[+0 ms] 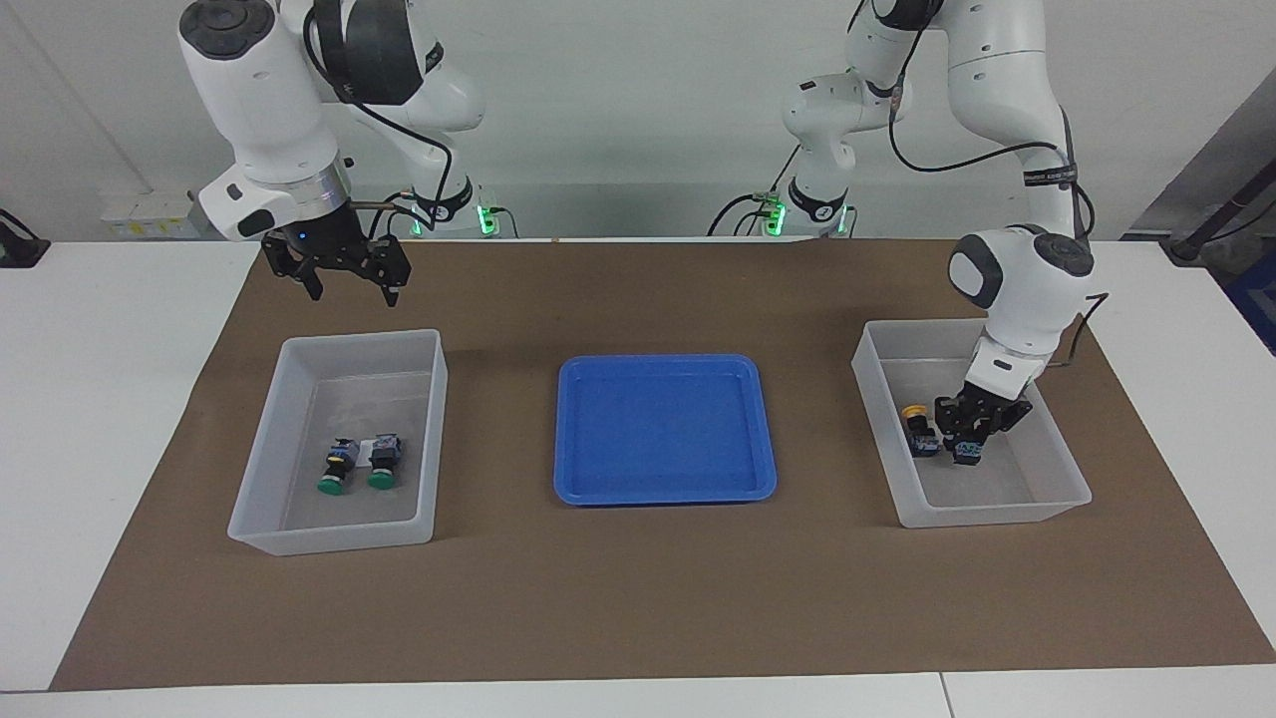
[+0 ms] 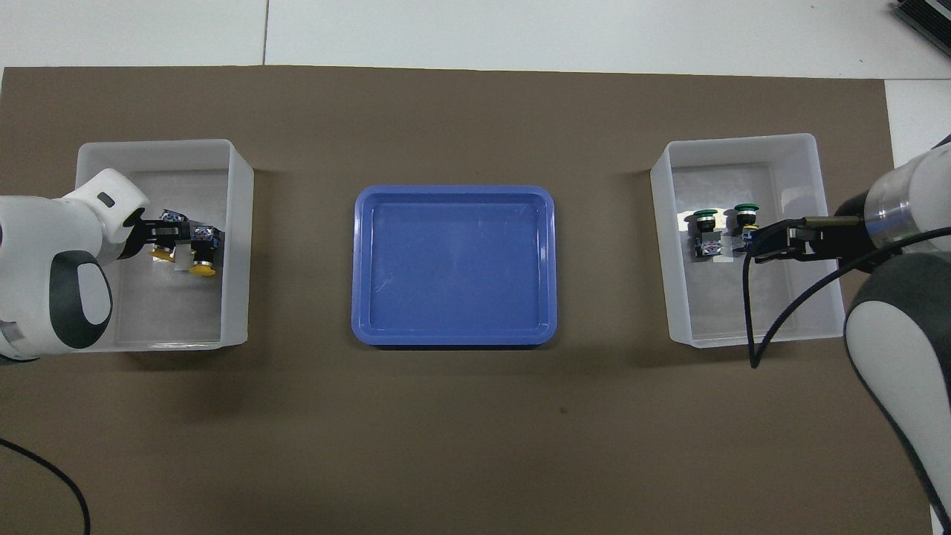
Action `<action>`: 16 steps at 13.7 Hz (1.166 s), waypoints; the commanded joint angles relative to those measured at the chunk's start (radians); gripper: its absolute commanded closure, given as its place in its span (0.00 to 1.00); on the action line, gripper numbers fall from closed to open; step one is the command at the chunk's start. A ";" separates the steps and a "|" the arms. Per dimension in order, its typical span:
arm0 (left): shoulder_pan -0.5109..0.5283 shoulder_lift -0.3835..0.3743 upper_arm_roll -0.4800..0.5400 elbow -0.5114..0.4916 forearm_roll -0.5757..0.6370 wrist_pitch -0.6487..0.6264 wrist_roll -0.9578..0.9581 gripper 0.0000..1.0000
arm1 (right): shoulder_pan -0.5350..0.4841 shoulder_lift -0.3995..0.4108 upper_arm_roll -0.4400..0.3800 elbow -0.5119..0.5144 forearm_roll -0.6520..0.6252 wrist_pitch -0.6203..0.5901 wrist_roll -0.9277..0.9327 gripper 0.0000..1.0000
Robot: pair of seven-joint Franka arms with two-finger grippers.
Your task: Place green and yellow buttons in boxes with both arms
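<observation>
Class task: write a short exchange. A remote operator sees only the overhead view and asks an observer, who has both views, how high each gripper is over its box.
Operator: From above, the right gripper seems to be at the green buttons. Is it touching them?
Observer: No. In the facing view the right gripper hangs well above the box, clear of the green buttons, and its jaws are open.
Operator: Is the left gripper up in the air too?
Observer: No. The left gripper is down inside its own box, below the rim and beside a yellow button.
</observation>
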 commanded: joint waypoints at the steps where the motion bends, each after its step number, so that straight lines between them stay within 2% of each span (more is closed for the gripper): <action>1: 0.009 -0.024 -0.002 0.004 -0.004 -0.006 0.027 0.00 | -0.016 -0.014 0.002 -0.024 0.032 0.037 -0.042 0.00; 5: 0.003 -0.059 0.000 0.202 -0.001 -0.344 0.021 0.00 | -0.014 -0.013 0.003 -0.027 0.035 0.037 -0.041 0.00; 9: -0.008 -0.123 -0.009 0.389 0.077 -0.705 -0.016 0.00 | -0.012 -0.033 0.003 -0.067 0.051 0.037 -0.039 0.00; 14: -0.074 -0.226 -0.025 0.489 0.079 -0.980 -0.060 0.00 | -0.014 -0.033 0.002 -0.067 0.051 0.037 -0.042 0.00; 16: -0.097 -0.266 -0.026 0.494 0.079 -1.049 -0.091 0.00 | -0.014 -0.033 0.002 -0.065 0.051 0.037 -0.041 0.00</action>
